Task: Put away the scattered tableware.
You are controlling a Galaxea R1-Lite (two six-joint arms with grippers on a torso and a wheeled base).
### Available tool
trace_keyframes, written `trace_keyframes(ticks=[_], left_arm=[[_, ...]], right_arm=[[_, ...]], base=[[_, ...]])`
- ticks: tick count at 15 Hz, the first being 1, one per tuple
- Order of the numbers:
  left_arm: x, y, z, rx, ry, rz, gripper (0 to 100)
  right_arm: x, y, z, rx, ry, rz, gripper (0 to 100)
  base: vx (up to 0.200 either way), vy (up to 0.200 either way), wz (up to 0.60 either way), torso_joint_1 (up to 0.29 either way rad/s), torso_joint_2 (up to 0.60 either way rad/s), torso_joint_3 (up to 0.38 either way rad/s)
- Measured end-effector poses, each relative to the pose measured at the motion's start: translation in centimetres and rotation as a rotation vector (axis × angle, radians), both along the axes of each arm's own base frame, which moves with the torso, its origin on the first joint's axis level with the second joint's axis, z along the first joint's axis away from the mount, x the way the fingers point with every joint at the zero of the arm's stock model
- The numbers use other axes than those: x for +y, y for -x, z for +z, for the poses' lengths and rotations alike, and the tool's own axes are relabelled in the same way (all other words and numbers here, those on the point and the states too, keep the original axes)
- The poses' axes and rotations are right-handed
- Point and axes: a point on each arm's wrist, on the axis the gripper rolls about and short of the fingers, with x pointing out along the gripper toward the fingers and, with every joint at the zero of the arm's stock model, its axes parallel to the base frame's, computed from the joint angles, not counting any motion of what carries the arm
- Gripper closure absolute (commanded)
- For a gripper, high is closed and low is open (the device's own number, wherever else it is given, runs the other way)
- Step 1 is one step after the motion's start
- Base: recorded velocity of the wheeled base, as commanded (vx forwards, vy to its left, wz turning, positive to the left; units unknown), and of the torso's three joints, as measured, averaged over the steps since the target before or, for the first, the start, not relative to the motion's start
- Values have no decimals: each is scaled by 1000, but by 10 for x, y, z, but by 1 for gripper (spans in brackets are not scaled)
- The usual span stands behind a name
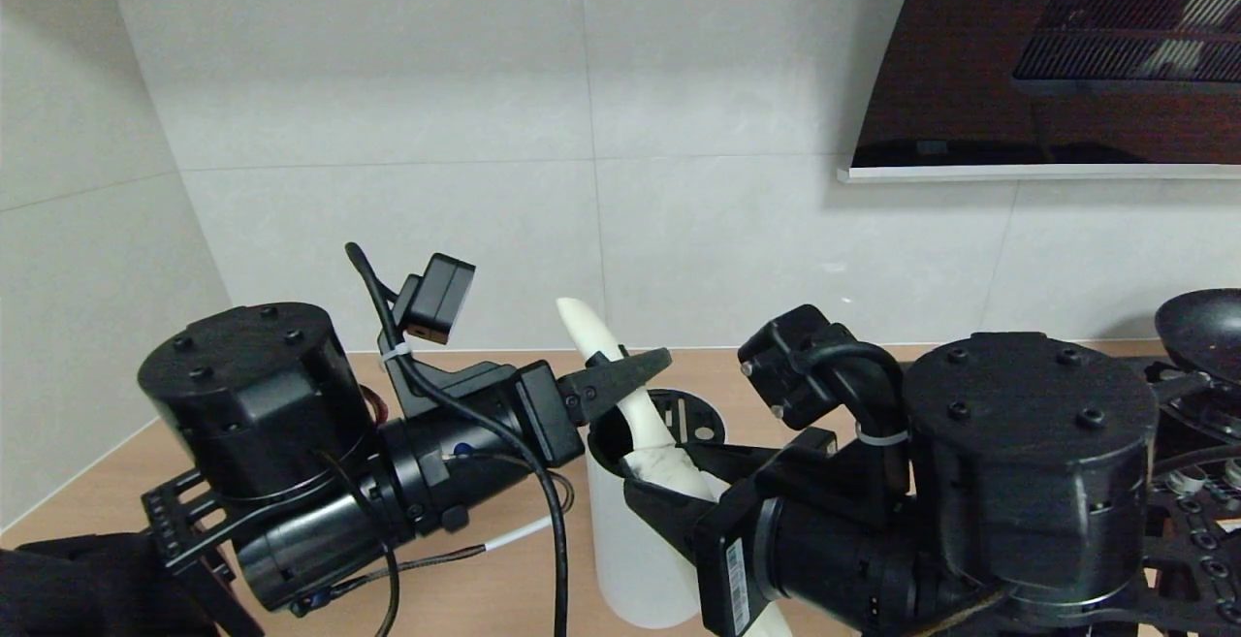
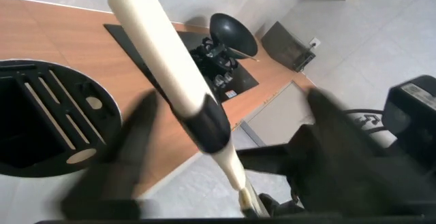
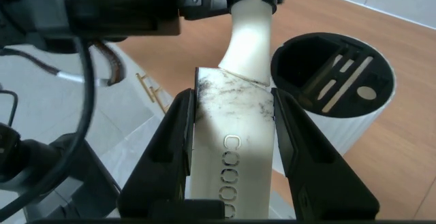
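A white spatula (image 1: 588, 327) with a black band on its handle stands tilted over a white cylindrical utensil holder (image 1: 630, 550) with a black slotted top. My right gripper (image 1: 679, 487) is shut on the scuffed flat blade (image 3: 231, 135), just right of the holder's (image 3: 361, 132) mouth. My left gripper (image 1: 625, 375) is open, one finger on each side of the handle (image 2: 157, 60) near the band, above the holder (image 2: 102, 122). The right gripper (image 3: 231, 108) clamps both edges of the blade.
The wooden counter (image 1: 97, 492) ends at a tiled wall. A stove with a black pan (image 1: 1202, 327) stands at the right, also shown as the pan (image 2: 231, 33) in the left wrist view. A dark range hood (image 1: 1066, 55) hangs above it.
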Motion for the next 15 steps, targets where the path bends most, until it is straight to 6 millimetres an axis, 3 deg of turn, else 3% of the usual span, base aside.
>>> trace_keyframes(ticks=[9,10,15], left_arm=[[0,0,1,-4,4,1,100],[1,1,2,-7,5,1,100],[4,4,15,1,-5,20,100]], right_arm=[[-1,0,-1,-5,-7,-5,100],[-2,0,-1,-7,-7,-11,0],[-4,0,5,-29,-36,-32,0]], base=[[0,0,0,0,0,0],[0,0,0,0,0,0],[0,0,0,0,0,0]])
